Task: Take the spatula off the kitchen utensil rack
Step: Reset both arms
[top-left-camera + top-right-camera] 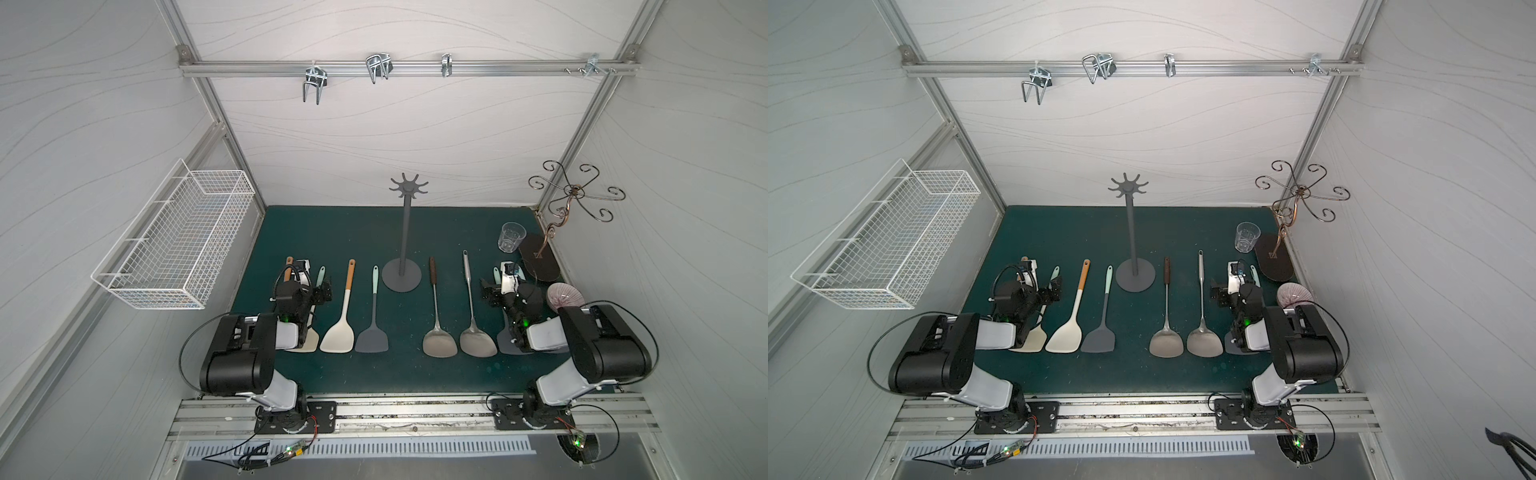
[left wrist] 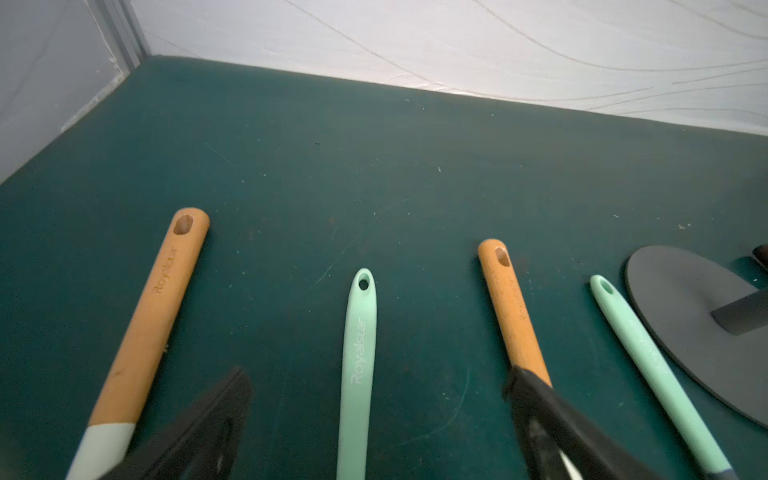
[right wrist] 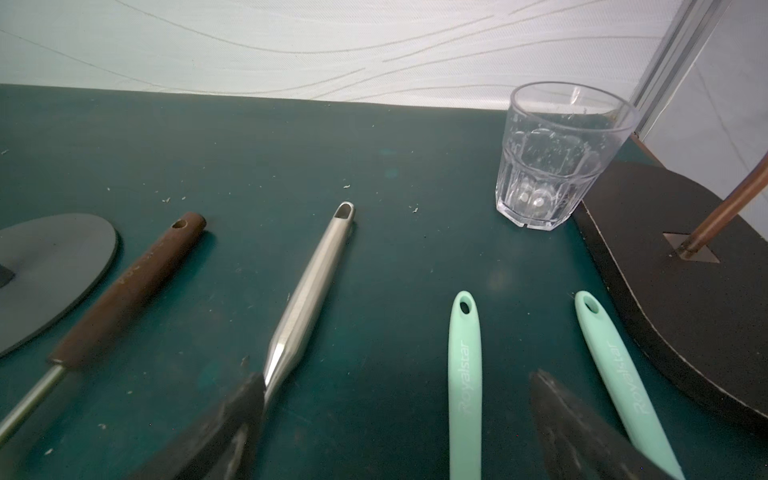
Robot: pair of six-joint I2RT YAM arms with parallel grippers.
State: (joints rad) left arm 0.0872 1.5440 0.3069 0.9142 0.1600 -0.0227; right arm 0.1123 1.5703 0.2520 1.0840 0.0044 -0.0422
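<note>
The dark grey kitchen utensil rack (image 1: pixel 405 232) (image 1: pixel 1131 232) stands mid-mat, and its crown of hooks (image 1: pixel 409 187) is bare. Several spatulas lie flat in a row on the green mat: a cream one with an orange handle (image 1: pixel 343 316), a grey one with a mint handle (image 1: pixel 373 316) and two steel ones (image 1: pixel 436 324) (image 1: pixel 473 316). My left gripper (image 1: pixel 316 276) (image 2: pixel 378 378) hovers open over a mint handle (image 2: pixel 359 353), nothing held. My right gripper (image 1: pixel 498 280) (image 3: pixel 397 380) is open over another mint handle (image 3: pixel 465 374).
A clear glass (image 1: pixel 511 237) (image 3: pixel 557 158) and a copper scrolled stand on a dark oval base (image 1: pixel 540 262) sit at the back right. A pink ribbed bowl (image 1: pixel 563 293) is by the right arm. A white wire basket (image 1: pixel 174 237) hangs on the left wall.
</note>
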